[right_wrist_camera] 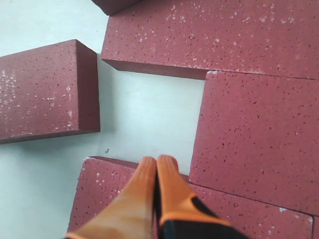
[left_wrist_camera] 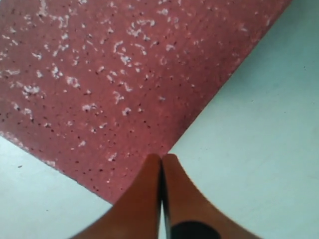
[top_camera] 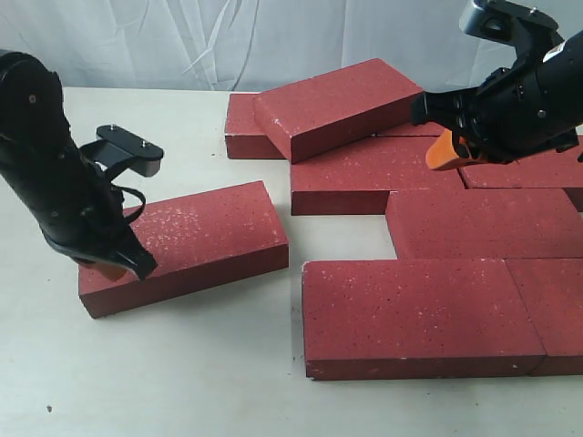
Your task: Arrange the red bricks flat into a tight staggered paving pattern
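Several dark-red speckled bricks lie flat in staggered rows at the right, among them a front brick (top_camera: 414,309) and a middle brick (top_camera: 369,173). One brick (top_camera: 342,102) rests tilted on top of the back ones. A loose brick (top_camera: 191,238) lies apart at an angle on the left. My left gripper (top_camera: 117,267) is shut and empty, its tips (left_wrist_camera: 162,157) at that brick's (left_wrist_camera: 109,74) left end corner. My right gripper (top_camera: 441,153) is shut and empty, held well above the bricks.
A bare gap of white table (top_camera: 342,232) separates the loose brick (right_wrist_camera: 40,89) from the laid rows. White table (top_camera: 137,373) spreads in front and to the left. A white curtain (top_camera: 228,36) closes the back.
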Robot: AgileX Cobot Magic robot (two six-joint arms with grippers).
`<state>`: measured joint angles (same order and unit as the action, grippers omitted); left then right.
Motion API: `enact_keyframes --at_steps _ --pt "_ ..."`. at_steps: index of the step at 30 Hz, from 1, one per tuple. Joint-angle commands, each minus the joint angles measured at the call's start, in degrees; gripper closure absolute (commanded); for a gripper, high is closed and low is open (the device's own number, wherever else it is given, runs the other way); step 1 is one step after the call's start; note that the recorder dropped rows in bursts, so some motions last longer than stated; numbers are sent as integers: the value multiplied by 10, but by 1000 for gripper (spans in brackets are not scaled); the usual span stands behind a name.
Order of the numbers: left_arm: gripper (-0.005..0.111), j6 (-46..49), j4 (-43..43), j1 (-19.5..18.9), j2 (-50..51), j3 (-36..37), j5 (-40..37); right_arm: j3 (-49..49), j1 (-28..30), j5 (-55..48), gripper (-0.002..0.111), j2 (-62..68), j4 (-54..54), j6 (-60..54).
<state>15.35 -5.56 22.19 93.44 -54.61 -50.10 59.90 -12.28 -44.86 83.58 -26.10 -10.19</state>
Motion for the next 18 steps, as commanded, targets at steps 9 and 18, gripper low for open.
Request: enact_keyframes --at_steps 9,18 --pt "107 74 -11 2 64 35 -4 2 1 4 109 0 0 -6" --pt "107 76 46 2 112 39 -4 2 1 4 109 0 0 -6"
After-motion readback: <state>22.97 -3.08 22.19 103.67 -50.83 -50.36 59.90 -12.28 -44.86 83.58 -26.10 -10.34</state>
